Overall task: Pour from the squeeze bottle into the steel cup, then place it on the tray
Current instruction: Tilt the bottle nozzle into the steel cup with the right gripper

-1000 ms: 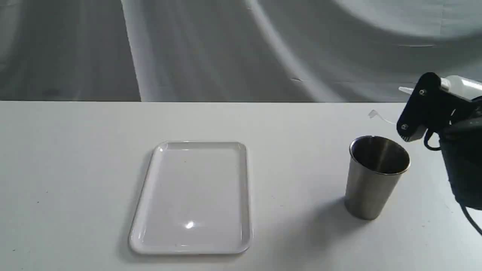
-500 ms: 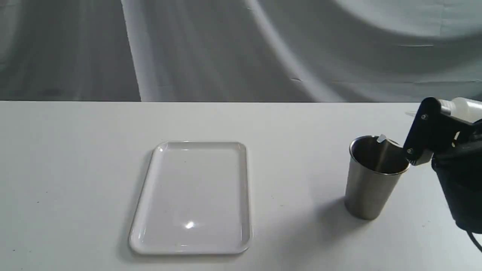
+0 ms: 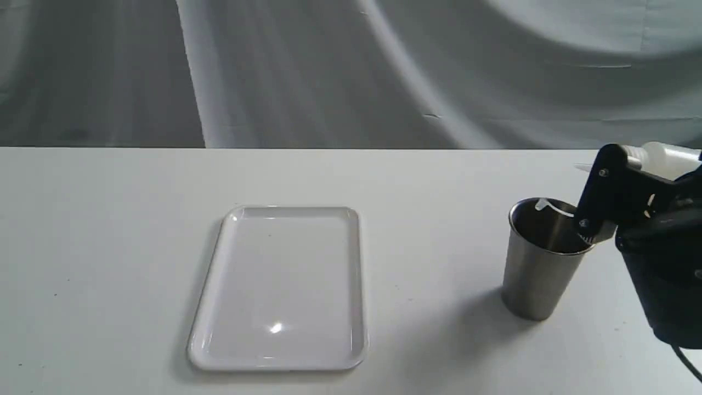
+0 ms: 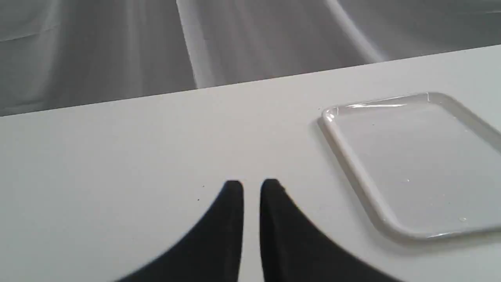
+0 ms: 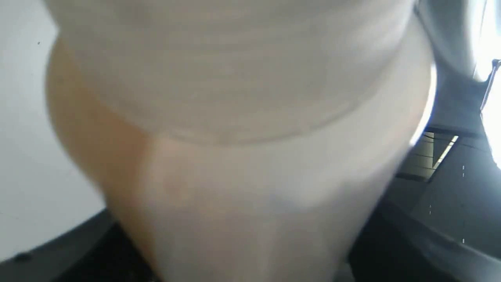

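Note:
The steel cup (image 3: 540, 274) stands upright on the table at the right. My right gripper (image 3: 606, 189) is shut on the squeeze bottle (image 3: 666, 155), which lies tipped sideways just right of the cup's rim. Its nozzle (image 3: 582, 167) points left above the rim, and the tethered cap (image 3: 543, 205) dangles over the cup's mouth. Up close in the right wrist view, the bottle (image 5: 235, 137) is a whitish, amber-tinted blur. No liquid stream shows. The white tray (image 3: 351, 285) lies flat at mid-table. My left gripper (image 4: 251, 187) hovers over bare table beside the tray (image 4: 352, 164), fingers nearly touching, holding nothing.
A grey draped cloth (image 3: 329, 71) hangs behind the table's far edge. Bare white tabletop (image 3: 439, 219) separates the tray from the cup. The left gripper does not appear in the exterior view.
My right gripper has come down and shifted left with the bottle, ending close to the cup's rim. The dangling cap has gone from behind the cup to over its mouth.

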Motion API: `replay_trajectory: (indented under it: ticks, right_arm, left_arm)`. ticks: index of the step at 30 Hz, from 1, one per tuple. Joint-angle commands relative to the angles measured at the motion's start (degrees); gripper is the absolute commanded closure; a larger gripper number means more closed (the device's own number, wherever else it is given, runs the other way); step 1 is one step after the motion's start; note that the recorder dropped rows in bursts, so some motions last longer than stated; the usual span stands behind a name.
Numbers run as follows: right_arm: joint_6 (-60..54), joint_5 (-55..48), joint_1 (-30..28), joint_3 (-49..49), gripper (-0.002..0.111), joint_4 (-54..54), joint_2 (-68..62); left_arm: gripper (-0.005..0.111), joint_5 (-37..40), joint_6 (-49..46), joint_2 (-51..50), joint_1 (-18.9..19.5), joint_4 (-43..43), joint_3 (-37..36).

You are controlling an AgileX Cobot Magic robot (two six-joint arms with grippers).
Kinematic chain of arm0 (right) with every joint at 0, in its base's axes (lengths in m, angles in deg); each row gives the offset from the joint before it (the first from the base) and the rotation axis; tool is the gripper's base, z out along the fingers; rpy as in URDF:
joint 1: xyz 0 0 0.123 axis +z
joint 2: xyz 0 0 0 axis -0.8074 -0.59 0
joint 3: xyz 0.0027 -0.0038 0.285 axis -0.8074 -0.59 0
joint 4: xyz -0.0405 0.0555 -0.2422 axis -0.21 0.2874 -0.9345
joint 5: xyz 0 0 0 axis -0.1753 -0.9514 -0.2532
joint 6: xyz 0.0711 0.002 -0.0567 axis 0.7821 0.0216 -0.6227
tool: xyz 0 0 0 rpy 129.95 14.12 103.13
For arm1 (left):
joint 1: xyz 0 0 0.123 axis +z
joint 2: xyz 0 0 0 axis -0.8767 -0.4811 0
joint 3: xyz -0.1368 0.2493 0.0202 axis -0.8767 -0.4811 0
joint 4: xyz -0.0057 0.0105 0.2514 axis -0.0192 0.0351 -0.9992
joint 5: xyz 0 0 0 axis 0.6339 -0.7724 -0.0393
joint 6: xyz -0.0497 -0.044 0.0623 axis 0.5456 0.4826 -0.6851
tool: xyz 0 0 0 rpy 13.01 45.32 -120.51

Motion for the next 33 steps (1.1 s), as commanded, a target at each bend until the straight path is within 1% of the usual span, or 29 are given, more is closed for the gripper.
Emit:
replay_trajectory:
  ticks: [1, 8, 18, 33]
  right_arm:
    - [0.3, -3.1, 0.2, 0.1, 0.07, -1.6, 0.2]
    - [-0.9, -3.6, 0.2, 0.1, 0.07, -1.6, 0.2]
    - [-10.5, -4.3, 0.2, 0.1, 0.07, -1.6, 0.2]
    - [-13.3, -4.2, 0.2, 0.1, 0.07, -1.6, 0.2]
  left_arm:
    - [0.098, -0.4, 0.1, 0.3, -0.2, -0.2, -0.3]
    - [0.098, -0.4, 0.1, 0.3, -0.2, -0.2, -0.3]
    - [0.098, -0.4, 0.1, 0.3, -0.2, -0.2, -0.3]
    - [0.098, -0.4, 0.1, 0.3, -0.2, -0.2, -0.3]
